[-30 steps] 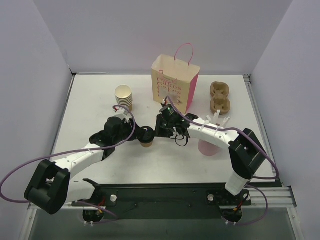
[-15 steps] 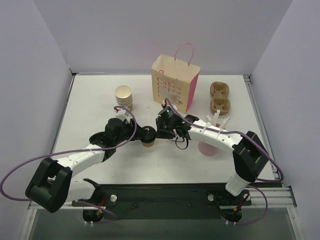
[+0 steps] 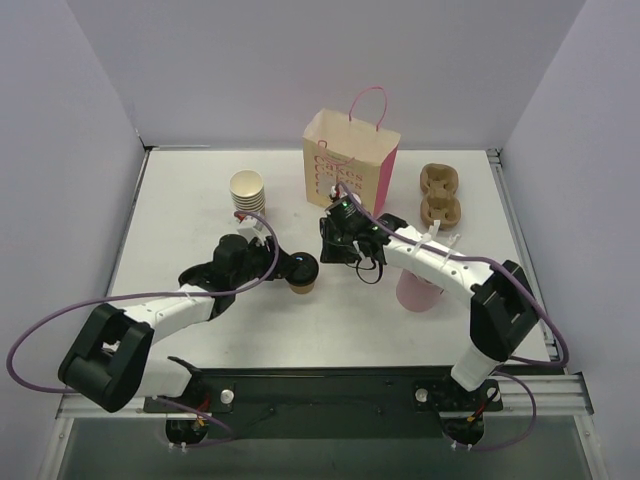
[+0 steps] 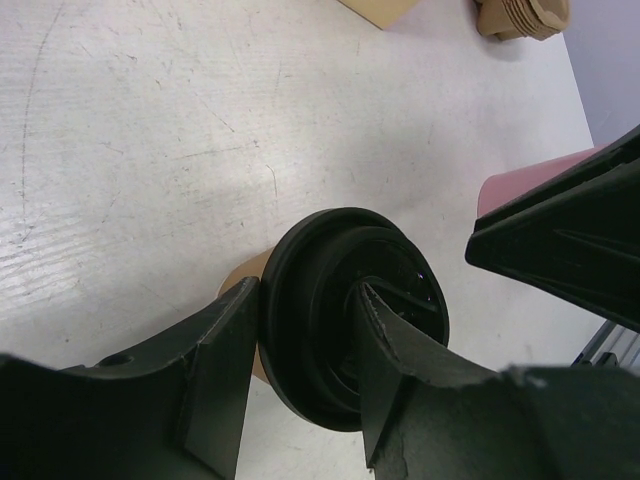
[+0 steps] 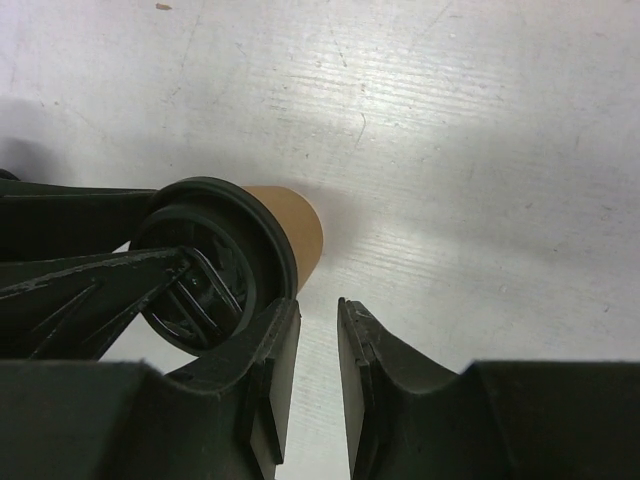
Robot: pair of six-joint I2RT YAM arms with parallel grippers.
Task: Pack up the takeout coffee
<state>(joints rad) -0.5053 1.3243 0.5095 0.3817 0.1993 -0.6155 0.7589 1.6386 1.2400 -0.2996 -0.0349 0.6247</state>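
The takeout coffee (image 3: 302, 278), a tan paper cup with a black lid, is at the table's middle, in front of the paper bag (image 3: 350, 165). My left gripper (image 3: 292, 267) is shut on the lid's rim. In the left wrist view one finger (image 4: 215, 370) is outside the lid (image 4: 340, 320) and the other is in its recess. My right gripper (image 3: 338, 245) is just right of the cup, jaws narrowly apart and empty. In the right wrist view (image 5: 318, 320) the cup (image 5: 295, 225) lies left of its jaws.
A stack of lidless tan cups (image 3: 247, 193) stands at the back left. A pink cup with white straws (image 3: 418, 290) stands under the right forearm. A brown pulp cup carrier (image 3: 440, 195) lies at the back right. The bag stands open-topped with a pink handle.
My left gripper and the coffee have shifted slightly right. My right gripper has drawn back a little, away from the cup and toward the bag.
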